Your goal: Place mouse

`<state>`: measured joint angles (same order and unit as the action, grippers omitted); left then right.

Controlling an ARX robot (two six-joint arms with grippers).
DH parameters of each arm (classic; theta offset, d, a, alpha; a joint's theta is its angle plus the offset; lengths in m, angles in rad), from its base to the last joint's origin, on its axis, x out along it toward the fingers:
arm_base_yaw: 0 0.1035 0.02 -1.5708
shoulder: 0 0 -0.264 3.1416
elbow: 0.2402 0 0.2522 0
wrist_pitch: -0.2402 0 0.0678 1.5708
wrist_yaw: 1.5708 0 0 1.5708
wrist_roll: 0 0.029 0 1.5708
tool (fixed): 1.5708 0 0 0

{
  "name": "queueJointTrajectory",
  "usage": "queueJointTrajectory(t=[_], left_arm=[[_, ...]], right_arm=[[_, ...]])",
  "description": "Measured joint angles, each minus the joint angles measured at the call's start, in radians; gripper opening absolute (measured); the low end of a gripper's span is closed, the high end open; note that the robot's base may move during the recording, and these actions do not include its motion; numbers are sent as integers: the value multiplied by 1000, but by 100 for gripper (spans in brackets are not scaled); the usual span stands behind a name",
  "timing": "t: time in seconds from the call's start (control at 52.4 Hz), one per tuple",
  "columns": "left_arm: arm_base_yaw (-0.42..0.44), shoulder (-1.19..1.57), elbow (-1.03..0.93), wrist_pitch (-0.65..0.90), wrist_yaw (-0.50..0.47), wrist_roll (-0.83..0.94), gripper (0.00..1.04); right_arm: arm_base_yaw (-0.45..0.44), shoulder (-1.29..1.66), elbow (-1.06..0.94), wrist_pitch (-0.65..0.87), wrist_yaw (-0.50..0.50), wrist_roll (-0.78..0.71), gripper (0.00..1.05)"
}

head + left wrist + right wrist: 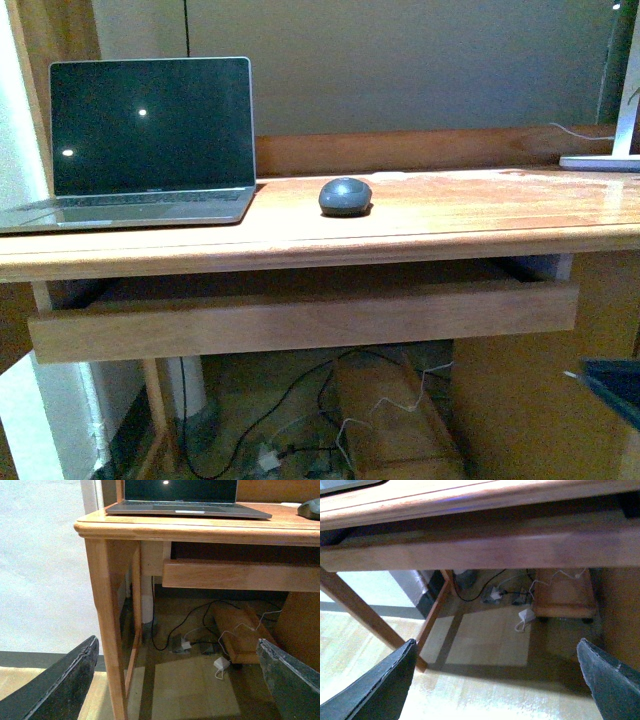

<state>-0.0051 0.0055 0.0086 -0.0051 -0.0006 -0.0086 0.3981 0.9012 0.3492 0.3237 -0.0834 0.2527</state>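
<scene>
Down at the bottom right corner of the front view, a dark blue-black edge (pixel 612 388) pokes into sight — too little of it shows to say what it is. Just past it hangs the wooden drawer front (pixel 300 320), pulled a little out from under the tabletop (pixel 480 215), with a shadowed gap above it.

On the tabletop sits the mouse (pixel 345 196), a small dark grey-blue dome, roughly at the middle of the surface and resting flat. Nothing is touching it. To its left, near but apart from it, stands an open laptop (pixel 150 140) with a dark screen showing two small light reflections. At the far right end of the tabletop lies a white base (pixel 600 160) with a white cable trailing from it.

Under the desk, dark and white cables (pixel 300 440) lie tangled on the floor beside a low wooden block (pixel 395 425).

The left claw (pixel 175 680) hangs low, in front of the desk's left leg (pixel 107 625), its two dark fingers (pixel 65 685) spread wide with nothing between them. The right claw (pixel 495 680) is also down below the drawer front, looking at the floor — its fingers (pixel 607 677) stand wide apart and empty too. Both are well away from the mouse.
</scene>
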Motion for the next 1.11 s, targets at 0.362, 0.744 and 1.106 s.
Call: queueJointTrajectory(t=[0.362,0.744,1.106], left_arm=[[0,0,0,0,0,0,97],[1,0,0,0,0,0,97],[1,-1,0,0,0,0,97]], right_arm=[[-202,-779,-304,-373,-227,44,97],[-233,-893,-335,-311,244,-201,59],[-392,-897,-335,-324,86,-245,2]])
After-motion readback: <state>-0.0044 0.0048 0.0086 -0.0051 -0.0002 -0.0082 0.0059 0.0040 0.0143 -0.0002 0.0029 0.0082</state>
